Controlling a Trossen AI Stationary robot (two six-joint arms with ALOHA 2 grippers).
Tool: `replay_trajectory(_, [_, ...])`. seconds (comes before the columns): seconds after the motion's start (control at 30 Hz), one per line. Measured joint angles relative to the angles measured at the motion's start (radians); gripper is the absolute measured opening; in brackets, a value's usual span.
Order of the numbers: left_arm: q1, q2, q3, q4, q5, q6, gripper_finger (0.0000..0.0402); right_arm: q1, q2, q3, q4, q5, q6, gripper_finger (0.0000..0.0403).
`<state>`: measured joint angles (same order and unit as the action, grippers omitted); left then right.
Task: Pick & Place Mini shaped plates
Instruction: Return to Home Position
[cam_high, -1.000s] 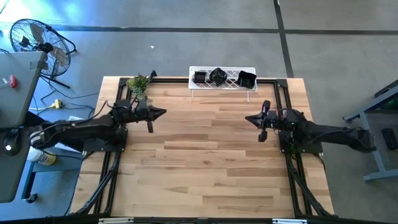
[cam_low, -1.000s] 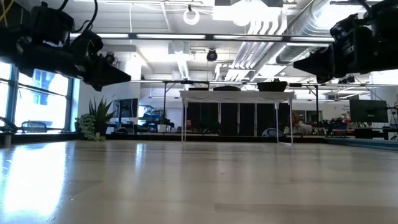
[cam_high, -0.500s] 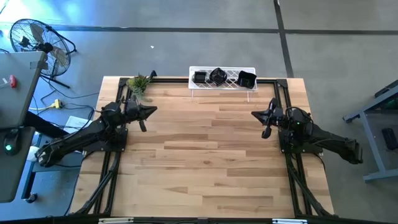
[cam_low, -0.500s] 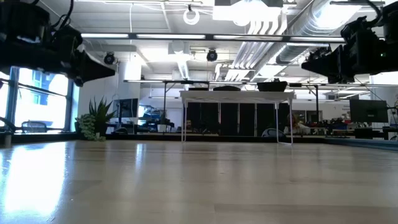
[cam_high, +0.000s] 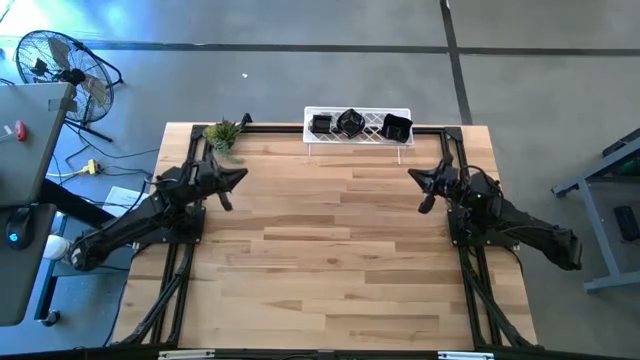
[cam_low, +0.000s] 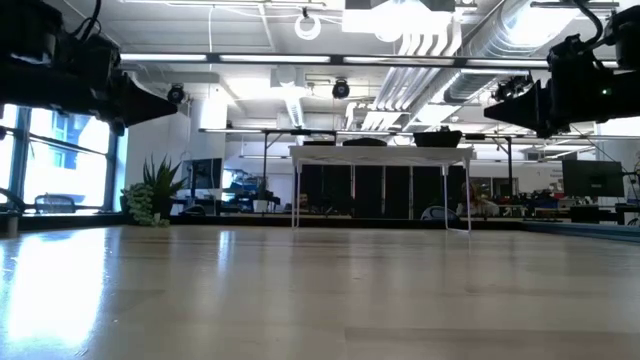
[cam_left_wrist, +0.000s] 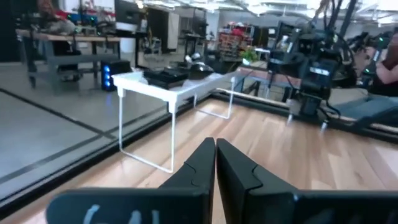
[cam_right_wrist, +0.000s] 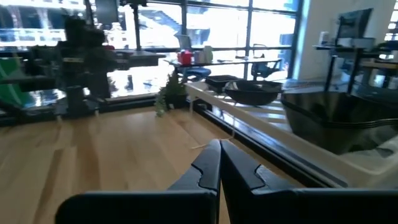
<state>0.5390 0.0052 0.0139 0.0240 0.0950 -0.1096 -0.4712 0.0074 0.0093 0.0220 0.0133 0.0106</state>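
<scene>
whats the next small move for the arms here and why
Likely draw the left gripper and right gripper back to rest: the plates sit stacked on the rack, none shows on the table, and both grippers are shut on nothing, near the table's sides.

Robotics lab: workbenches (cam_left_wrist: 59, 38), exposed ducts (cam_low: 462, 38)

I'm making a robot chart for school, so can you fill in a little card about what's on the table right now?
Mini plates: black, in three piles on the rack
Rack: white wire, at the far edge of the table
Plant: far left corner
Left arm: at the left side, near the plant, jaws shut, holding nothing
Right arm: at the right side, jaws shut, holding nothing
</scene>
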Motion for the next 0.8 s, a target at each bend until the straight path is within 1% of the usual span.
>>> replay_trajectory(0.2, [-0.024,0.013,-0.001,-0.007,-0.033,-0.025,0.0012,-0.008,0.013,0.000,0.012,0.102,0.024,0.0000])
replay_trajectory(0.47, [-0.022,0.033,-0.002,-0.010,-0.041,-0.052,0.0012,-0.007,0.074,0.000,0.036,0.279,0.039,0.0000])
replay_trajectory(0.8, [-0.022,0.033,-0.002,-0.009,-0.038,-0.052,0.0012,-0.007,0.111,0.000,0.048,0.266,0.034,0.0011])
